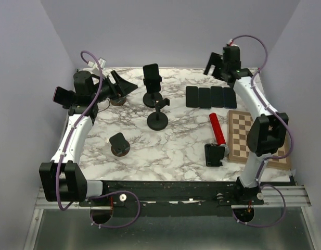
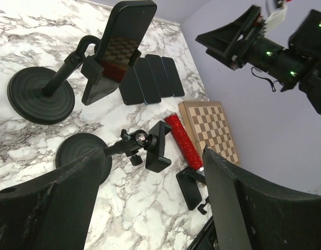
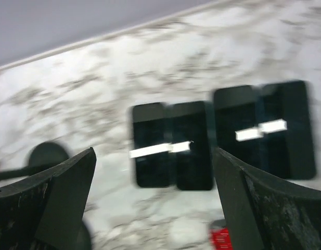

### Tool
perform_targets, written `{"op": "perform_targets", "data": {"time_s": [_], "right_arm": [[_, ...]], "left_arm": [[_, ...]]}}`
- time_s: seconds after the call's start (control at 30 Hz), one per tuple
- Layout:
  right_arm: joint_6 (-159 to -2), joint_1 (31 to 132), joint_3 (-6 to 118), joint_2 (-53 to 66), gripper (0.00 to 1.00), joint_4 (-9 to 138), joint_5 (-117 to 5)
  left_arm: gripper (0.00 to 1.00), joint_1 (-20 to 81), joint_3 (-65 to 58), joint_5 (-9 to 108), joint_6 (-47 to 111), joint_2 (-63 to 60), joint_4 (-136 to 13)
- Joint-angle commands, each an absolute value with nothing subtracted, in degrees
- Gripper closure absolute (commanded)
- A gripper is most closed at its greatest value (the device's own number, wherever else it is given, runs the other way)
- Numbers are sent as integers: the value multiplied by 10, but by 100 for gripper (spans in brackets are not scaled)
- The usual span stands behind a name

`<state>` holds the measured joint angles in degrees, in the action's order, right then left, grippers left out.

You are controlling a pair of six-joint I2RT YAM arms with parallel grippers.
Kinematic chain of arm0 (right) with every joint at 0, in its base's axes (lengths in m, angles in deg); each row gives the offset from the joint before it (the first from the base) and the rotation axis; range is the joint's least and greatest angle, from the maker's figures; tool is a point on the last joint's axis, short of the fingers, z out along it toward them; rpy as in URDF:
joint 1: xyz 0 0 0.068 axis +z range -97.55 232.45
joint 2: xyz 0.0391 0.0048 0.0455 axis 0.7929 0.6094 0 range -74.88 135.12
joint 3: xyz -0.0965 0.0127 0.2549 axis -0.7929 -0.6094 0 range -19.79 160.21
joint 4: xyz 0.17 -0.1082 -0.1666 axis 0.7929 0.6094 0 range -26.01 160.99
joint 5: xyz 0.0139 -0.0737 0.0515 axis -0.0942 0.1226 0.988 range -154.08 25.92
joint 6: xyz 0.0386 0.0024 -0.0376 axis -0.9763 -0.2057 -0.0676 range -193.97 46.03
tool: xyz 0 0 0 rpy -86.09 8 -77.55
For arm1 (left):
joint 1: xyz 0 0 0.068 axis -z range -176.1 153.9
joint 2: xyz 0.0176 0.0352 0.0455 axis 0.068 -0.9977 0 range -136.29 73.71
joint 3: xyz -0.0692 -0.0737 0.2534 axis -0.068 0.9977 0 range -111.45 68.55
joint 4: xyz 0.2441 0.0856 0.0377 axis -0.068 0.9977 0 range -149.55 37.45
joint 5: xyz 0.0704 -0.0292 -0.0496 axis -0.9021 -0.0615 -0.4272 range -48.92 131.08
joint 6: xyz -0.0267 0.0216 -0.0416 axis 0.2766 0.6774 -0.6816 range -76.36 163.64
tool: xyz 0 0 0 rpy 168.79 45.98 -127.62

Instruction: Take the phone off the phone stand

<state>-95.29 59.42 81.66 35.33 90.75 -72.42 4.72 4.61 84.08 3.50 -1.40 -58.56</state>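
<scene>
The black smartphone (image 1: 152, 77) sits upright in the clamp of the black phone stand with a round base (image 1: 151, 99), near the back middle of the white marble-patterned table (image 1: 170, 151). In the left wrist view its dark screen reflects a checkered pattern. The left hand (image 1: 125, 83) is to the left of the stand, apart from it, with its fingers (image 2: 51, 203) spread wide and nothing between them. The right hand (image 1: 213, 66) hangs at the back right with its fingers (image 3: 61, 192) also wide apart and empty. Its own blurred view looks down on a row of four black phones lying flat (image 1: 210, 97). A second, empty black stand (image 1: 158, 120) is just in front of the loaded one. A red cylinder (image 1: 217, 129) lies beside a wooden chessboard (image 1: 248, 138).
</scene>
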Motion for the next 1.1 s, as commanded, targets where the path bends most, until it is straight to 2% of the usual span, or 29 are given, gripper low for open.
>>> {"op": "perform_targets", "data": {"time_s": [0.0,0.13,0.43,0.73,0.87,1.07], "right_arm": [[-988,695,802,322,0,843,-655],[-988,788,843,328,0,831,-696],[-941,916,909,371,0,803,-779],[-929,955,1076,483,0,879,-885],[-921,963,1095,501,0,889,-938],[-895,967,1114,527,0,884,-927]], "left_arm": [[16,27,48,831,30,-22,-593],[16,21,52,831,27,-23,-602],[16,6,61,844,3,-25,-625],[15,5,64,851,-7,-26,-634],[15,4,67,858,-15,-26,-644],[15,2,73,871,-33,-27,-664]]}}
